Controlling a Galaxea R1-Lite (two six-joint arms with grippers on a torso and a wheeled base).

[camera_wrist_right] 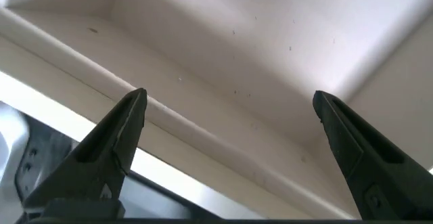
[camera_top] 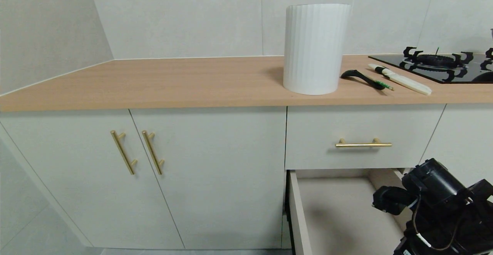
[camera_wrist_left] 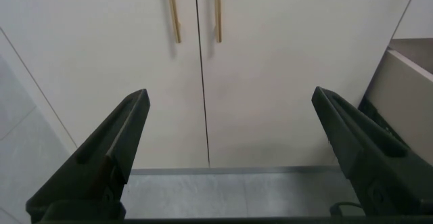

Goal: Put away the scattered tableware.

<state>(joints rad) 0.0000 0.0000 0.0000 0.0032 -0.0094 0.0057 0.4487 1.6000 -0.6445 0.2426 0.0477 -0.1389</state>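
My left gripper [camera_wrist_left: 230, 149] has its fingers spread wide, empty, low down facing the two closed cabinet doors [camera_wrist_left: 270, 82]. My right gripper [camera_wrist_right: 230, 149] is spread just as wide with nothing between its fingers, hanging over the pulled-out drawer [camera_top: 339, 212] under the closed drawer with the brass handle [camera_top: 363, 144]. The tableware lies up on the wooden counter [camera_top: 173, 81]: a black-handled utensil [camera_top: 362, 78] and a white knife [camera_top: 400, 79] just beside each other, between the tall white ribbed canister [camera_top: 314, 49] and the black stove [camera_top: 435, 64].
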